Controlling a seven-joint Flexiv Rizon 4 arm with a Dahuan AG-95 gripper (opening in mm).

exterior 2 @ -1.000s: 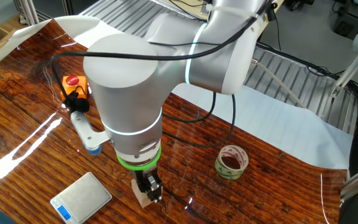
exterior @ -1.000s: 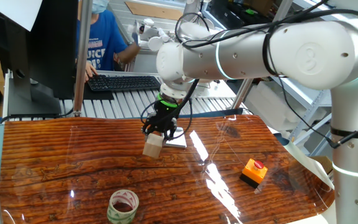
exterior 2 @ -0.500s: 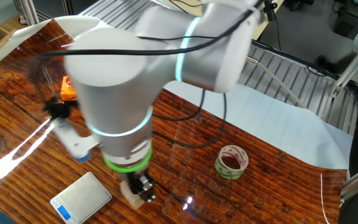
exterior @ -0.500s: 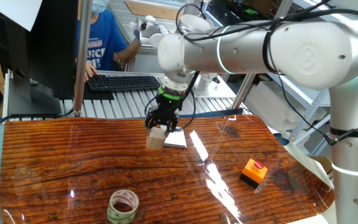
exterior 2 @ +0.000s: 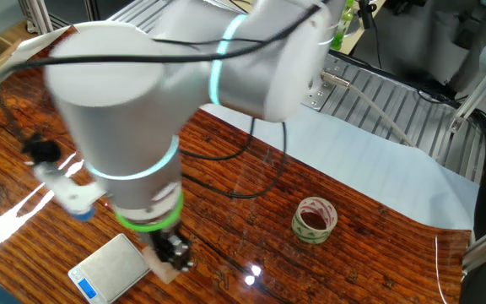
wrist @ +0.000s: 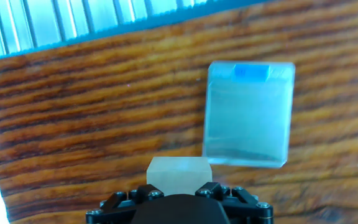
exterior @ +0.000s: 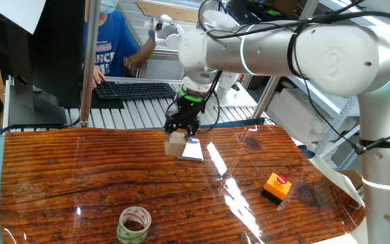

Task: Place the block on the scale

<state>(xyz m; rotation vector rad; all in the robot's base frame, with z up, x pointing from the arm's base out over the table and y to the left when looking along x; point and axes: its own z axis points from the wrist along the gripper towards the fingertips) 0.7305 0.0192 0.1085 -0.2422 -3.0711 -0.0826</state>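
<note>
My gripper (exterior: 179, 135) is shut on the block (exterior: 175, 144), a light-tan wooden cube, and holds it well above the table. In the hand view the block (wrist: 179, 170) sits between the black fingers at the bottom edge. The scale (wrist: 248, 113), a flat silver-white plate with a blue display strip, lies ahead and to the right of the block. In one fixed view the scale (exterior: 194, 151) lies just right of the held block. In the other fixed view the scale (exterior 2: 108, 268) lies left of my gripper (exterior 2: 174, 254), and the block (exterior 2: 163, 269) shows under the fingers.
An orange box with a black base and red button (exterior: 276, 187) stands at the right. A tape roll (exterior: 135, 224) lies near the front edge and also shows in the other fixed view (exterior 2: 314, 219). A person sits at a keyboard (exterior: 135, 89) behind the table.
The gripper has carried the block up and towards the scale over the last second, closing most of the gap beside it. The grip has stayed shut.
</note>
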